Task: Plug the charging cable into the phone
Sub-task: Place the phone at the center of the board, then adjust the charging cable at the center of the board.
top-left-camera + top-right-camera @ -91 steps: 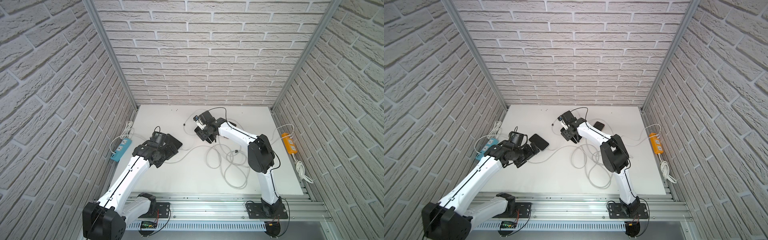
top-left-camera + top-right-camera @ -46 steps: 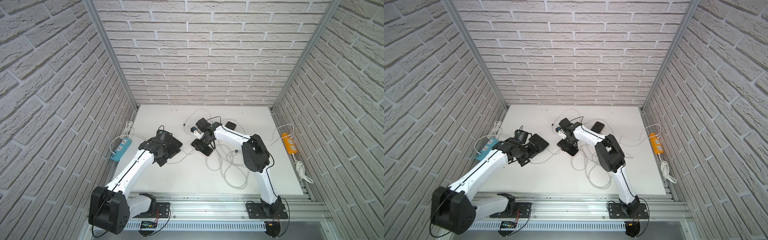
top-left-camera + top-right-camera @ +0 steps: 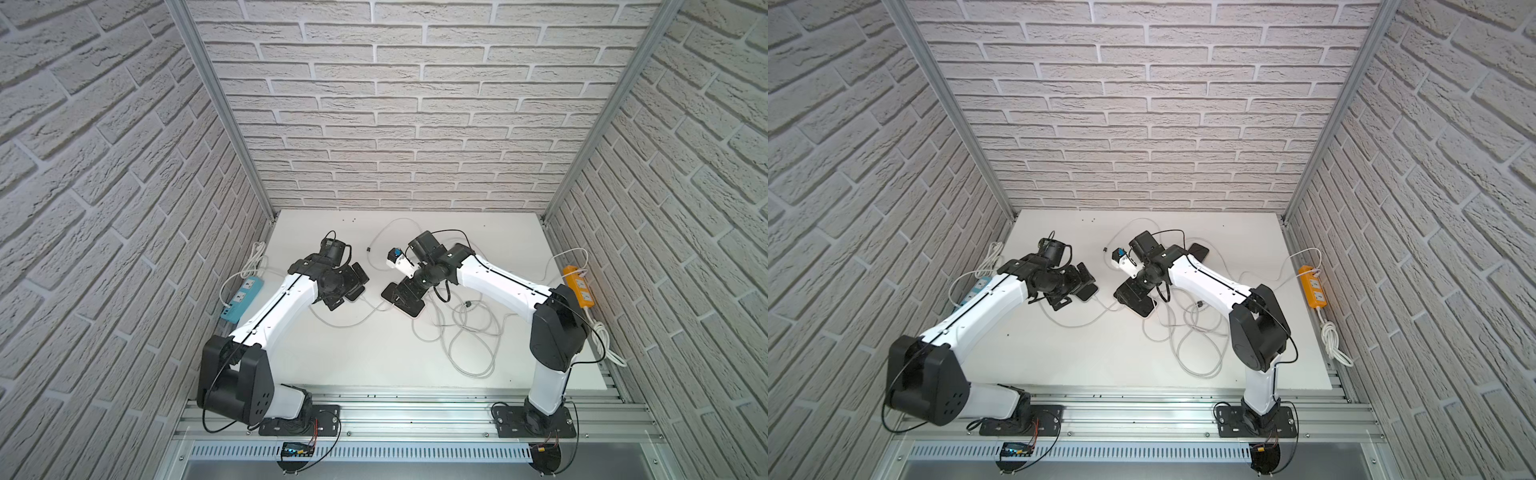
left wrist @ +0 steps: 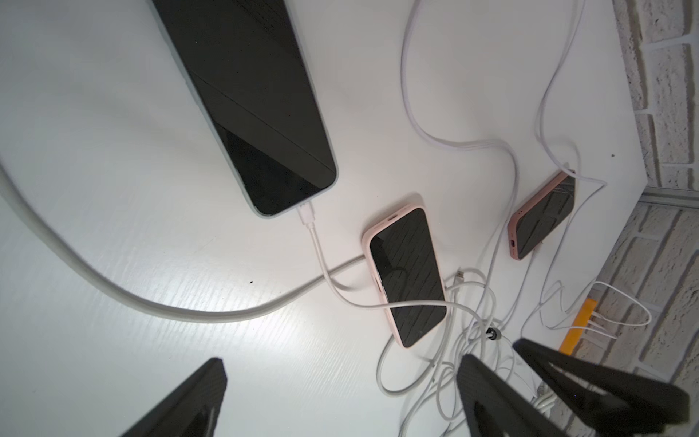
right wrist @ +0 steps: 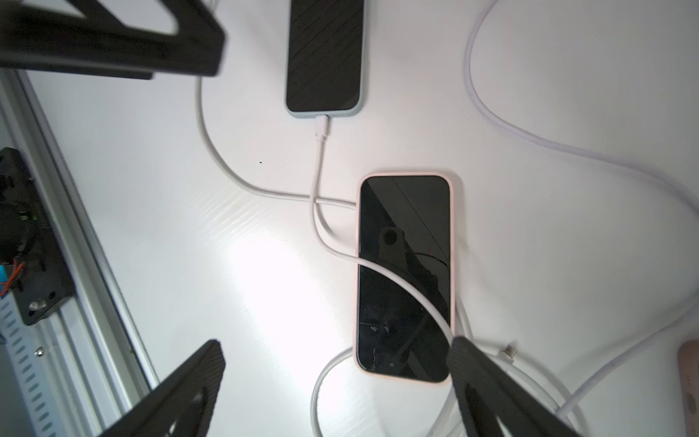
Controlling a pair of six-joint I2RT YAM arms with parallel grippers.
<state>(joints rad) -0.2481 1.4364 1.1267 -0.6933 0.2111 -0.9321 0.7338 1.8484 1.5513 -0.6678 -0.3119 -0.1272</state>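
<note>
The left gripper (image 4: 340,401) hovered low over the white table (image 3: 374,365), at about nine o'clock from the table's middle. Its fingers were spread wide with nothing between them. Just beyond its fingertips lay the grey-cased phone (image 4: 246,106), flat and screen up, partly hidden under that gripper in both top views. The plug of the white charging cable (image 5: 316,170) sat seated in the port at the phone's end. From there the cable ran toward four o'clock and crossed the dark screen of a pink-cased phone (image 5: 404,276), which lay flat beneath the right gripper (image 5: 333,393). That gripper's fingers were likewise splayed apart and gripped nothing. The two grippers stood near each other without touching. A loose connector (image 5: 510,350) rested just beside the pink-cased phone among coils of white cord. A second pink phone (image 3: 1198,250) lay at one o'clock from the pink-cased one. An orange power strip (image 3: 579,286) sat at the table's three o'clock edge and a blue power strip (image 3: 243,300) at its nine o'clock edge.
</note>
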